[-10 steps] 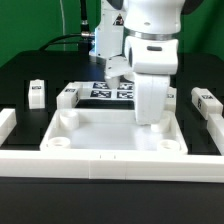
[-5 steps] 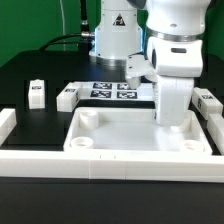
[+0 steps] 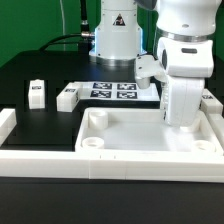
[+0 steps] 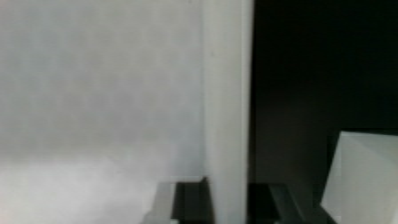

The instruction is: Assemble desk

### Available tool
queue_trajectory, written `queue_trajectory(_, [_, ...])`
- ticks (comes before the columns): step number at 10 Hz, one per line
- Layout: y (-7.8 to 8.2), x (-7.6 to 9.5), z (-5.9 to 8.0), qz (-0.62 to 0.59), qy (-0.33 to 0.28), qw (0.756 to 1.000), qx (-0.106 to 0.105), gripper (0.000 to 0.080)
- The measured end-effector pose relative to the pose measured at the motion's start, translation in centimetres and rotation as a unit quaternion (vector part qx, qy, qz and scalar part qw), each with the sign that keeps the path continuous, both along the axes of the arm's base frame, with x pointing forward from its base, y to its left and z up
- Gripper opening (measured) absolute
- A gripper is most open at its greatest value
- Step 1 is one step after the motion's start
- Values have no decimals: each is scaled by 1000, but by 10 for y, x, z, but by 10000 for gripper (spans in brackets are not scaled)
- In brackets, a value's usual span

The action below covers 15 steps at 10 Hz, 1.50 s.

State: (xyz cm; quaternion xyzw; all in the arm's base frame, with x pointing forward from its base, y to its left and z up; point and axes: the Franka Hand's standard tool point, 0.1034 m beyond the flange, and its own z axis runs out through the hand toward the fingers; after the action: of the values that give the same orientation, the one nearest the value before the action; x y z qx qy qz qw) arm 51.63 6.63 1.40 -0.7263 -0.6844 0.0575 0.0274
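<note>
The white tray-like tabletop [image 3: 130, 130] lies rim up at the front of the table, against the white border wall [image 3: 100, 161]. My gripper [image 3: 180, 122] reaches down at its right side and is shut on the tabletop's raised rim. In the wrist view the rim [image 4: 228, 100] runs straight between my dark fingers [image 4: 189, 205], with the gripper [image 4: 228, 205] closed around it. Two white legs [image 3: 37, 93] [image 3: 67, 97] stand behind the tabletop on the exterior view's left. Another leg [image 3: 212, 98] shows partly behind my arm and also in the wrist view [image 4: 370, 180].
The marker board [image 3: 112, 90] lies flat behind the tabletop. A short piece of the border wall [image 3: 7, 121] stands at the exterior view's left. The robot's base [image 3: 115, 35] rises at the back.
My gripper has moved to the exterior view's right, and the tabletop has slid that way with it along the border wall. The legs have not moved.
</note>
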Motion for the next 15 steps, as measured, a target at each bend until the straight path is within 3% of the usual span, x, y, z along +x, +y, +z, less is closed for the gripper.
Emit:
queue_trajectory(1, [0, 0, 0, 0, 0, 1000, 0, 136])
queue_trajectory(2, [0, 0, -1, 0, 1, 1000, 0, 272])
queue_trajectory(3, [0, 0, -1, 0, 1, 1000, 0, 272])
queue_trajectory(4, [0, 0, -1, 0, 1, 1000, 0, 449])
queue_trajectory(5, [0, -1, 0, 0, 0, 1000, 0, 449])
queue_trajectory(6, [0, 0, 1, -2, -1, 1000, -1, 602])
queue_trajectory(8, [0, 4, 11, -8, -8, 1000, -3, 647])
queue_trajectory(11, [2, 10, 36, -41, -29, 999, -10, 649])
queue_trajectory(13, [19, 7, 56, -104, -46, 993, -18, 649])
queue_trajectory(15, [39, 4, 60, -126, -54, 990, -17, 649])
